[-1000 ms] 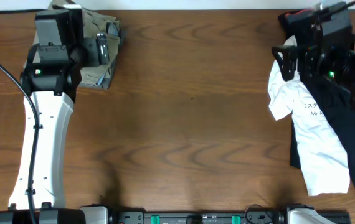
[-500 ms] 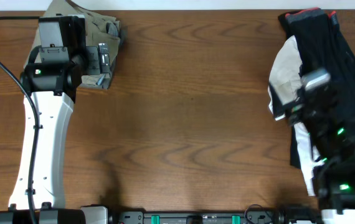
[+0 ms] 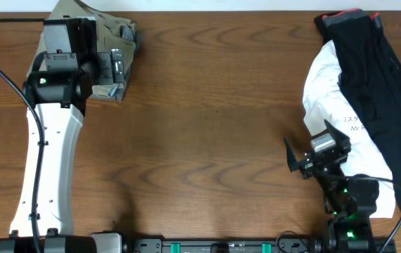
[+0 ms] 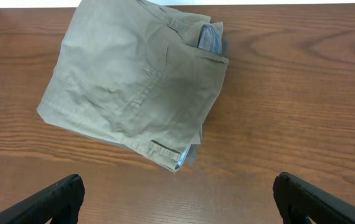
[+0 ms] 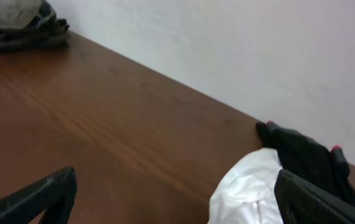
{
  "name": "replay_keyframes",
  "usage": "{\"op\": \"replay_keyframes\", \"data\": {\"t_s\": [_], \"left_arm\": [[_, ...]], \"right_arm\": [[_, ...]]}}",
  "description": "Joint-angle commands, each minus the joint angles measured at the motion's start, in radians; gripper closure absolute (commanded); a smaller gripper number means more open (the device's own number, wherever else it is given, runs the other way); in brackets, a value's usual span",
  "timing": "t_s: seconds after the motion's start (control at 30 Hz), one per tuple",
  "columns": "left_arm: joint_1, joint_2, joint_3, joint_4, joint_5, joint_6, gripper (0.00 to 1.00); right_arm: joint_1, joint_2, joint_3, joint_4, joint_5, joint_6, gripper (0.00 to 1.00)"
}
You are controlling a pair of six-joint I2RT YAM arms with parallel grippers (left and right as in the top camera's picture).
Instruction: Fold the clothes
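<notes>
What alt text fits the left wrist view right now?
Folded khaki shorts lie in a neat stack on the wooden table. The left gripper hovers open near the stack's front edge, its black fingertips wide apart with only bare wood between them.

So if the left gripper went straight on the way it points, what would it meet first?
Likely the folded khaki cotton shorts, just ahead of the open left gripper, though depth is unclear.
</notes>
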Motion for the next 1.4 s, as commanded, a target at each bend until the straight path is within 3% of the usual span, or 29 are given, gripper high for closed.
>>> {"op": "replay_keyframes", "data": {"t_s": [0.0,0.33,0.57,1.0,1.37], "left_arm": [[0.0,-0.003,0.006,-0.003,-0.005,-0.005,0.02],[0.0,-0.003,0.006,-0.003,-0.005,-0.005,0.02],[0.0,-0.003,0.006,-0.003,-0.005,-0.005,0.02],[0.0,-0.003,0.006,-0.003,-0.005,-0.005,0.02],[0.0,-0.003,0.006,-0.003,-0.005,-0.005,0.02]], "right_arm": [[0.006,-0.051,-0.053,0.006,-0.007,-0.01,0.01],[0.101,-0.16,-0.107,-0.1,0.227,0.173,0.01],[0.107,-0.22,-0.107,-0.256,0.252,0.173,0.01],[0.107,-0.405,-0.107,-0.252,0.259,0.172,0.01],[0.107,-0.424,-0.107,-0.252,0.259,0.172,0.01]]}}
